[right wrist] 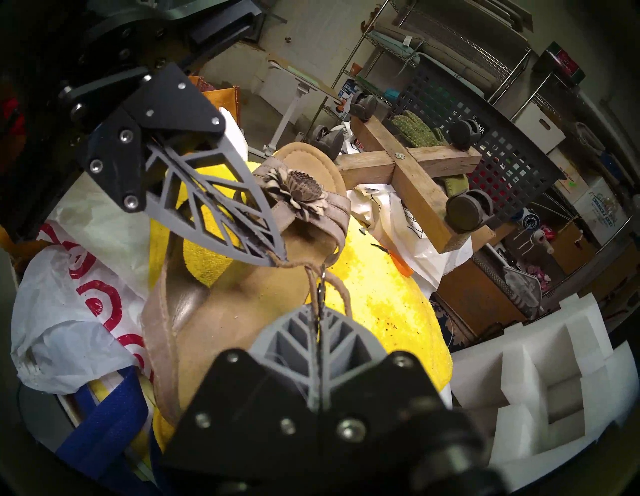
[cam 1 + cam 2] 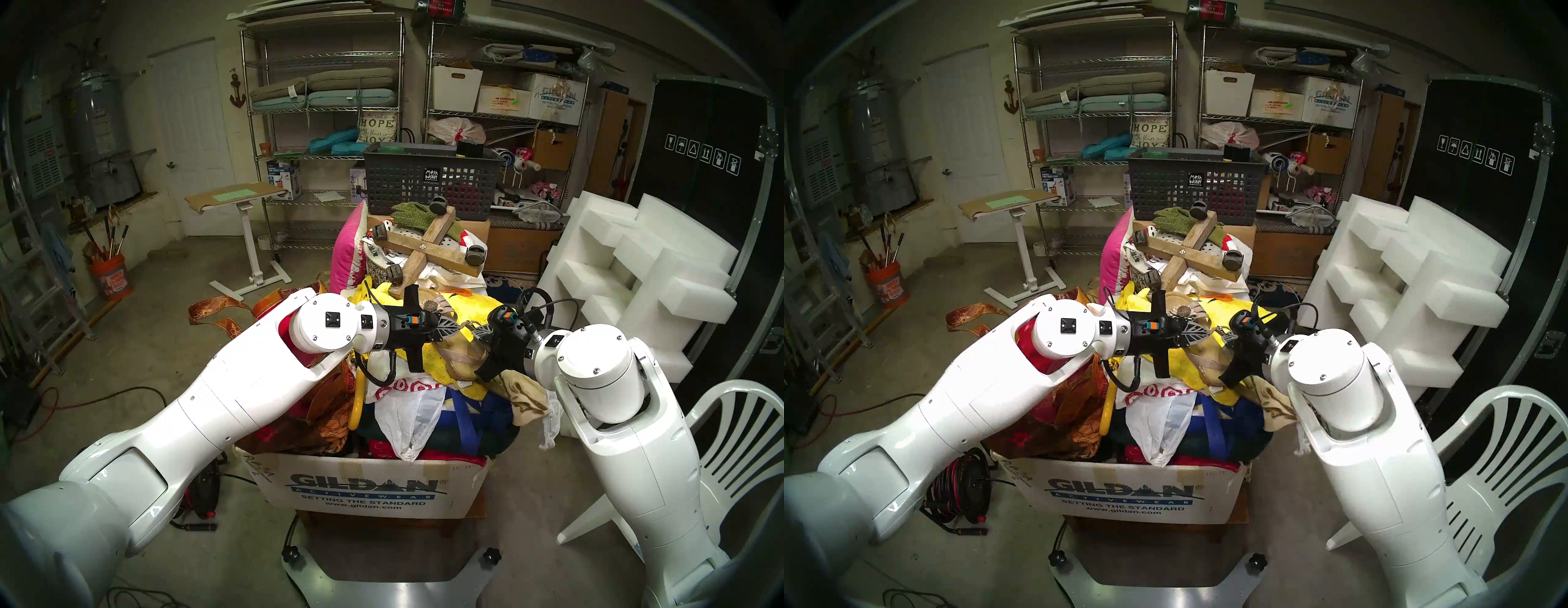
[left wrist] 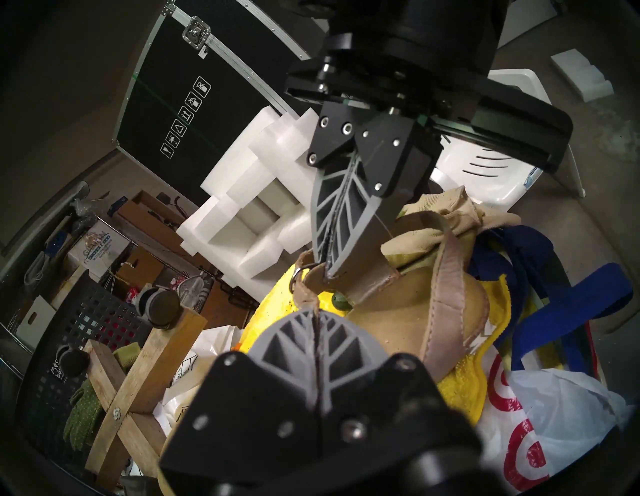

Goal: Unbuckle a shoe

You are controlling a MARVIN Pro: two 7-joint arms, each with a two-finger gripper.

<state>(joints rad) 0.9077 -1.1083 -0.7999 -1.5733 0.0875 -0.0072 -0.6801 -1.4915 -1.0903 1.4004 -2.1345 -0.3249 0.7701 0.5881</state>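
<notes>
The sandal (image 1: pixel 221 304) lay on a yellow towel (image 1: pixel 381 294) atop a heaped cardboard box (image 2: pixel 373 488), between the two claws. The left claw (image 1: pixel 280 258) was pinched together on the thin ankle strap's (image 1: pixel 294 265) free end; the right claw (image 3: pixel 323 272) was clamped on the strap beside the metal buckle (image 3: pixel 298 277). The head views hid this grip behind both wrists, while the right wrist view most clearly showed the leather flower (image 1: pixel 294 190) at the toe.

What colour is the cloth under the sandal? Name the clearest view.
Bright yellow cloth; right wrist view.
</notes>
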